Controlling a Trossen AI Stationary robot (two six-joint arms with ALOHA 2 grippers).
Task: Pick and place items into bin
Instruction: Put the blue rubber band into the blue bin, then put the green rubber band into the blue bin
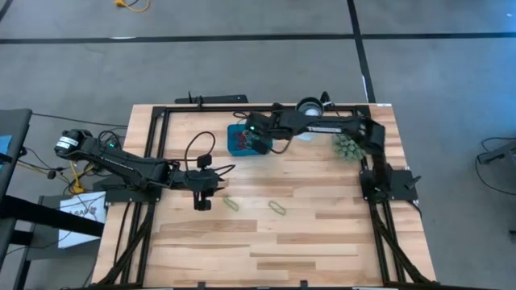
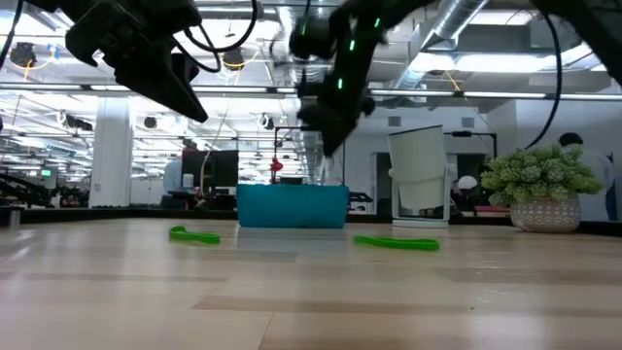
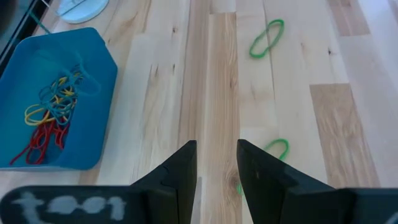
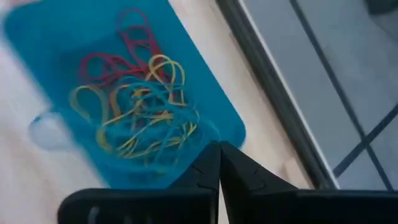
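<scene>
Rubber bands (image 4: 134,118) in red, yellow and blue lie tangled inside the teal bin (image 1: 239,141) near the table's far edge. Above it hangs the right gripper (image 4: 219,155), fingers pressed together and holding a blue rubber band. Two green bands remain on the wooden table (image 1: 322,234), one (image 1: 232,204) just beside the left gripper (image 3: 216,158), whose fingers stand slightly parted and empty, the other (image 1: 277,207) farther right.

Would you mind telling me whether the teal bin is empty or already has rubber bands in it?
Not empty. The bin holds a tangle of red, yellow and blue rubber bands; two green bands lie on the table outside it.
</scene>
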